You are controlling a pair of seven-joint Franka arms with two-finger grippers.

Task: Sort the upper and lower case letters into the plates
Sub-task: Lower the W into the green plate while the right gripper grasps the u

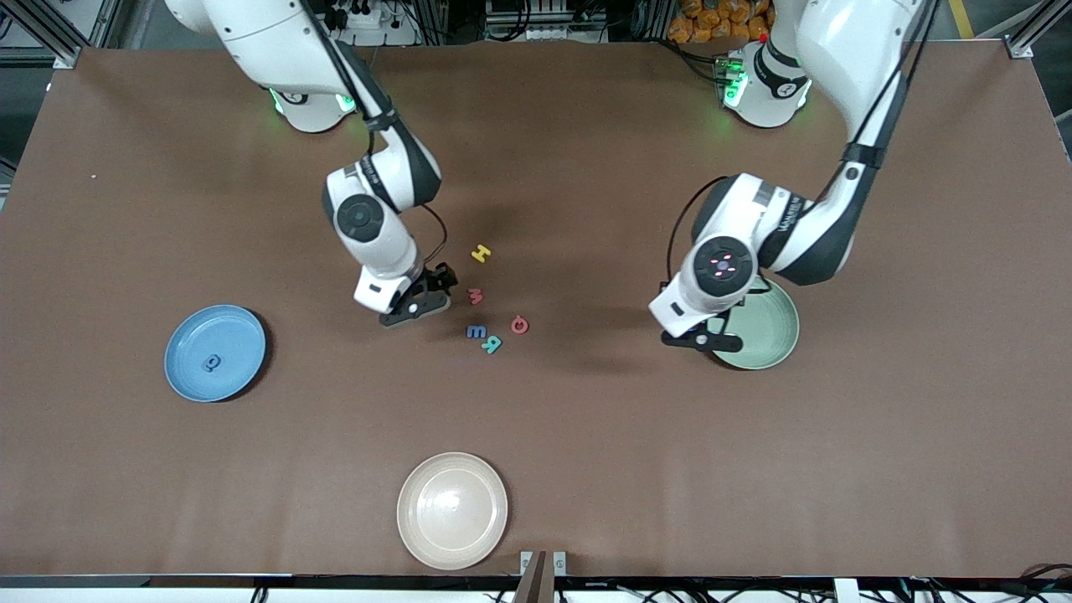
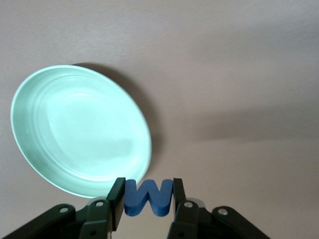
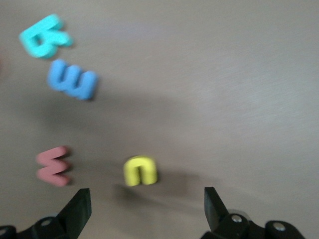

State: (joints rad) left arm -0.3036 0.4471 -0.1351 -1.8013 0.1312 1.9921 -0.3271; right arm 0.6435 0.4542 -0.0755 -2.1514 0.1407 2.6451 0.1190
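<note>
W (image 2: 148, 197) — blue, pinched in the left gripper (image 2: 147, 200) at the mint plate's (image 2: 60, 124) rim — should be carried over the plate's middle before release; right gripper (image 3: 147, 209) hangs spread near the yellow n (image 3: 140, 171).

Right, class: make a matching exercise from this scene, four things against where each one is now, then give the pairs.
Things:
1. blue W
2. blue q
3. yellow n
4. cream plate

Places:
A. in the sky blue plate
B. on the table, the letter nearest the robots' bases
C. between the left gripper fingers, by the mint plate
D. nearest the front camera

Pairs: 1-C, 2-A, 3-B, 4-D
</note>
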